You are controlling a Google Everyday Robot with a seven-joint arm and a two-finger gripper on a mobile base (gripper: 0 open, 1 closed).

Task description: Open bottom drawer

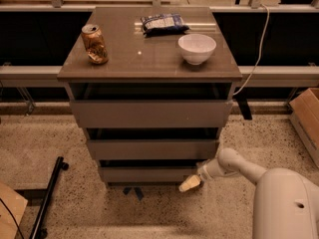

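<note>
The bottom drawer (147,174) is the lowest of three grey-brown drawer fronts on a small cabinet in the middle of the camera view. A dark gap shows above its front panel. My gripper (190,183) reaches in from the lower right on a white arm. It sits at the drawer's lower right corner, just in front of and slightly below the panel. Only a pale fingertip (189,184) shows near the floor.
On the cabinet top (149,59) stand a crushed can (94,44), a snack bag (163,23) and a white bowl (197,48). A black stand leg (47,198) lies at left, a cardboard box (306,118) at right, and a cable (254,49) hangs behind.
</note>
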